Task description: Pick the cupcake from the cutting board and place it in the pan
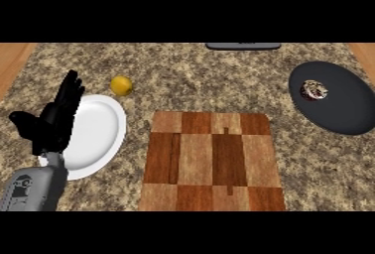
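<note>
The cupcake (316, 90) sits inside the dark round pan (344, 111) at the right of the counter, near the pan's left rim. The wooden cutting board (213, 161) lies in the middle with nothing on it. My left hand (53, 121) stays open at the left, fingers straight and pointing up, over the edge of a white plate. No hand is near the cupcake or the pan. My right hand does not show.
A white plate (99, 131) lies left of the board, partly behind my left hand. A yellow lemon (121, 85) rests above the plate. A dark grey object (243, 46) sits at the counter's far edge.
</note>
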Controlling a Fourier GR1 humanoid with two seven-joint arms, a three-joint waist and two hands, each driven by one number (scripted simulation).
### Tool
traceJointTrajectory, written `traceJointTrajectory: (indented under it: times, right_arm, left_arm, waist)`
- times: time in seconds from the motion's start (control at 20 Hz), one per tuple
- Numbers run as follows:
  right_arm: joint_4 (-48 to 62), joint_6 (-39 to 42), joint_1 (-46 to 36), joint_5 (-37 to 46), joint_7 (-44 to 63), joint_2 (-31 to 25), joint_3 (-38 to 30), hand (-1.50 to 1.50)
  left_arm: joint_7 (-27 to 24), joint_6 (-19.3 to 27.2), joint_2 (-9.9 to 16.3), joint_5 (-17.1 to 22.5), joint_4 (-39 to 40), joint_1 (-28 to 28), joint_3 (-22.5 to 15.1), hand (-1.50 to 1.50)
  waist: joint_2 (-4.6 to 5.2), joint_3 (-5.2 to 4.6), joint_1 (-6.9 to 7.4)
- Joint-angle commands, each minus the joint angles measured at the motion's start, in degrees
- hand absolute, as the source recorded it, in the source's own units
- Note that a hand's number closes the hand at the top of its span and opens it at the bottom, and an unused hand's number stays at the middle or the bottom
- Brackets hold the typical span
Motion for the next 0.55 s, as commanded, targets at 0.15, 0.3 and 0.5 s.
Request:
traceJointTrajectory:
  times: [0.15,0.3,0.5]
  right_arm:
    - [-3.8,12.63,9.86,-4.18,-8.51,-2.83,0.02,-1.5]
    - [-5.33,16.73,12.71,-5.67,-7.12,-4.85,0.56,-1.5]
    - [-11.72,11.14,12.84,-6.65,-3.82,-0.43,3.46,-1.5]
  left_arm:
    - [-0.32,-1.9,2.34,1.61,1.96,-0.29,2.77,0.0]
    - [0.25,-0.28,0.36,-0.05,0.66,-0.49,0.6,0.0]
    - [0.74,0.8,-0.89,-0.75,-0.64,0.02,-0.2,0.0]
  waist:
    - [-0.19,-0.06,-0.88]
    - [-0.31,-0.07,-1.17]
    - [-0.28,-0.13,-0.37]
